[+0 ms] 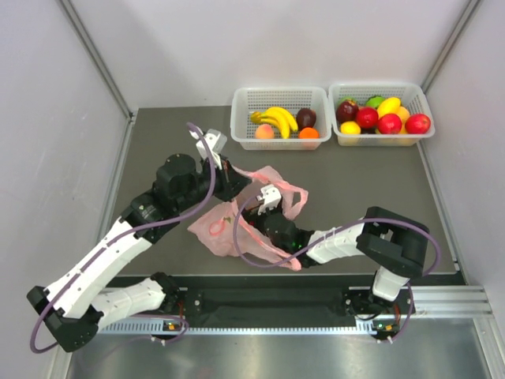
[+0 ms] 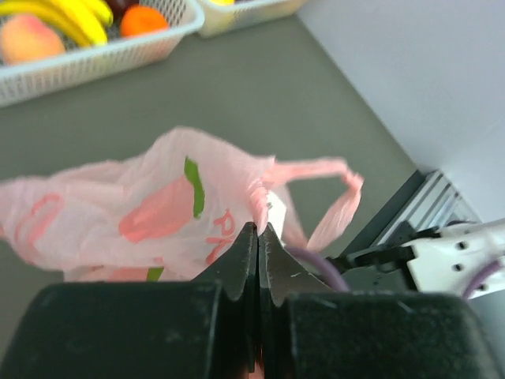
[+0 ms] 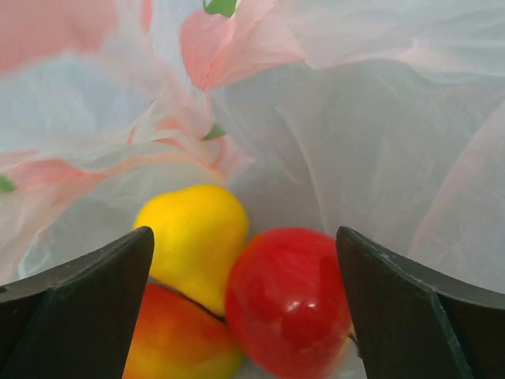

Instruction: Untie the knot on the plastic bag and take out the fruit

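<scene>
With right tool (image 3: pixel 243 237) spread wide and empty inside thin crinkly pink plastic bag (image 3: pixel 379 142) on the table (image 1: pixel 355 181), close straight ahead on glossy round red toy apple (image 3: pixel 288 300), nearest of 3 in there, touching yellow toy pear (image 3: pixel 193 237) at its left; left tool (image 2: pixel 258 229) clenched on bag's gathered edge.

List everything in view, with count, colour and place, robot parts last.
plastic bag: one, pink translucent, middle of the table.
fruit: three seen inside the bag, touching: yellow pear, red apple, orange-red one.
left basket: one, white, far side; holds yellow bananas, a dark round fruit, a peach, an orange.
right basket: one, white, right of it; heaped red, yellow and green fruit.
table: one, dark grey.
left gripper: one, black, shut on the plastic bag.
right gripper: one, black, open inside the bag, fingers flanking the fruit.
</scene>
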Tool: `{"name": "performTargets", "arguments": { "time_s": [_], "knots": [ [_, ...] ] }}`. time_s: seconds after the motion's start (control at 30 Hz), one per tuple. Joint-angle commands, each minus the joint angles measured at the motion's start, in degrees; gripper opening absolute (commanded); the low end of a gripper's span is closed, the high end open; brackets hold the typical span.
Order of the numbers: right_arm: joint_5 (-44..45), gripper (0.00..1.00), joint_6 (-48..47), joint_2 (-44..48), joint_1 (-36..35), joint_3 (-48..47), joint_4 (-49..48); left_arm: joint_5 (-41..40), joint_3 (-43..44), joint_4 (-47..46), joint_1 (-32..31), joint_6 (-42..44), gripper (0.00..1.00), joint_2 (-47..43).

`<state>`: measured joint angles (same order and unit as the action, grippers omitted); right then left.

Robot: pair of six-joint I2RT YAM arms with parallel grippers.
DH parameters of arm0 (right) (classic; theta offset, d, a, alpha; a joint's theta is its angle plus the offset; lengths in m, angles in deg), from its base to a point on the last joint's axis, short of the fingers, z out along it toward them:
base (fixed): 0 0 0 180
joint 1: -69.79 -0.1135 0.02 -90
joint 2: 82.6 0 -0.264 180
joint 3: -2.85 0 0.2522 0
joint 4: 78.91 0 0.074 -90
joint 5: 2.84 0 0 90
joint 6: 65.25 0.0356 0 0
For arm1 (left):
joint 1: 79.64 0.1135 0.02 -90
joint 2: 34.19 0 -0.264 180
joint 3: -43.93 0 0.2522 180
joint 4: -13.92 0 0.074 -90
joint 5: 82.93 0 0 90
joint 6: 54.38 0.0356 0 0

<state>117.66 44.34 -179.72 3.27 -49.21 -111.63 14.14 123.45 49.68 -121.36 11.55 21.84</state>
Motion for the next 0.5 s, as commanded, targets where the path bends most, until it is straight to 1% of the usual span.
{"name": "performTargets", "arguments": {
  "time_s": [0.0,0.03,0.13,0.27,0.47],
  "knots": [
    [6.2,0.98,0.4,0.9,-0.6,-2.4,3.7,-0.2,-5.4,-2.3,0.0,-0.2,0.00,-1.7],
    [7.5,0.99,0.5,-0.1,-0.5,-4.0,6.8,-0.8,-7.8,-2.7,0.1,-0.4,0.00,-2.1],
    [7.9,0.99,1.1,-1.2,-0.4,-4.9,8.7,-1.4,-11.2,-3.3,0.1,-0.9,0.00,-3.9],
    [8.4,0.98,3.5,-2.5,-0.3,-5.6,12.9,-4.6,-16.3,-3.0,0.0,-1.1,0.00,-5.7],
    [9.0,0.97,4.9,-5.7,0.2,-7.7,17.1,-6.5,-23.8,-4.5,0.1,-3.6,0.00,-7.8]
  ]
}}
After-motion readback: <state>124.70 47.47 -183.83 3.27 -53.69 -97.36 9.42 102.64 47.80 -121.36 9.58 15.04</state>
